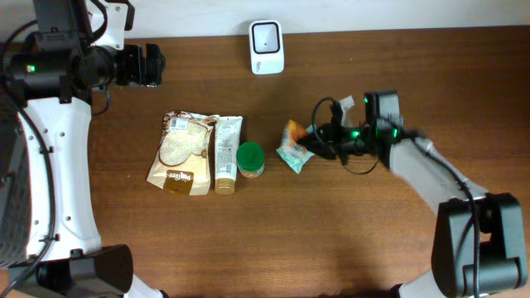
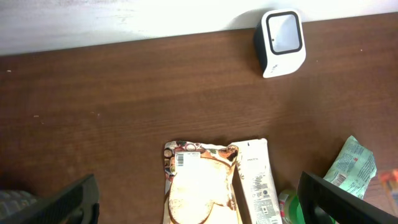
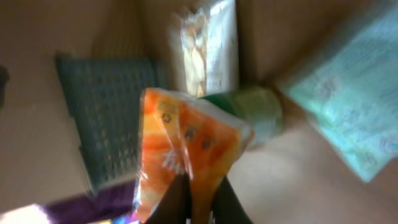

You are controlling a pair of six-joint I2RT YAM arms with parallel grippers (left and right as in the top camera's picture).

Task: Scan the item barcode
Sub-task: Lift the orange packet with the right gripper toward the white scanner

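Observation:
My right gripper [image 3: 200, 190] is shut on the corner of an orange snack packet [image 3: 186, 143], which it holds off the table; from overhead the packet [image 1: 293, 131] hangs just left of that gripper [image 1: 310, 139]. The white barcode scanner [image 1: 267, 47] stands at the table's far edge, its window [image 2: 281, 40] facing up. My left gripper [image 1: 153, 64] hovers open at the back left, with its fingers [image 2: 68, 202] wide apart behind the bread bag [image 2: 196, 186].
A teal packet [image 1: 291, 156] lies just below the orange one. A green-lidded jar [image 1: 250, 157], a white tube [image 1: 226, 153] and the bread bag [image 1: 182, 153] lie side by side at mid-table. A mesh crate [image 3: 106, 118] shows in the right wrist view.

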